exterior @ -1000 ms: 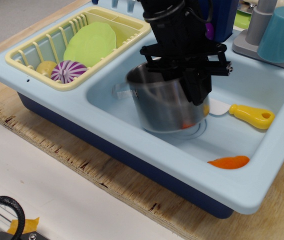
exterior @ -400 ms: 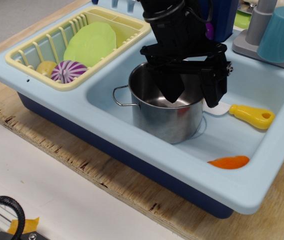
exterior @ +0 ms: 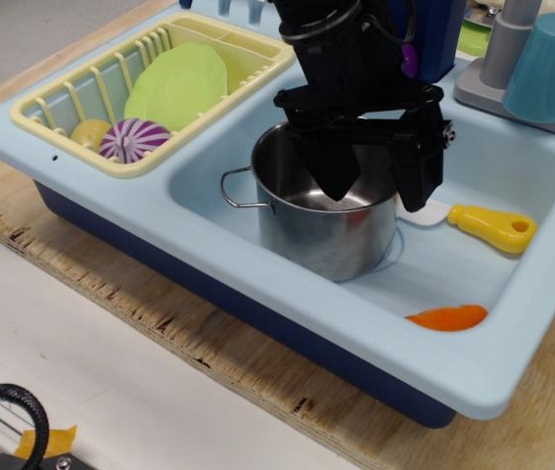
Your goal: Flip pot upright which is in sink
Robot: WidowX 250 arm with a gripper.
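Note:
The shiny steel pot [exterior: 321, 230] stands upright in the basin of the light blue sink [exterior: 257, 294], its open mouth up and one wire loop handle [exterior: 235, 188] pointing left. My black gripper [exterior: 375, 186] hangs right over the pot's mouth. Its jaws are spread wide: one finger [exterior: 328, 166] reaches down inside the pot, the other [exterior: 417, 168] hangs outside the right rim. It holds nothing.
A yellow-handled utensil [exterior: 487, 225] and an orange piece [exterior: 446, 317] lie on the basin floor to the right. A yellow dish rack [exterior: 150, 93] with a green plate, a striped ball and a yellow item sits at the left. A blue cup [exterior: 548, 67] stands by the grey faucet.
One second ago the pot was tilted and blurred in the closed gripper. Since then it has settled upright and the fingers have opened; nothing has moved over the last 0.4 s.

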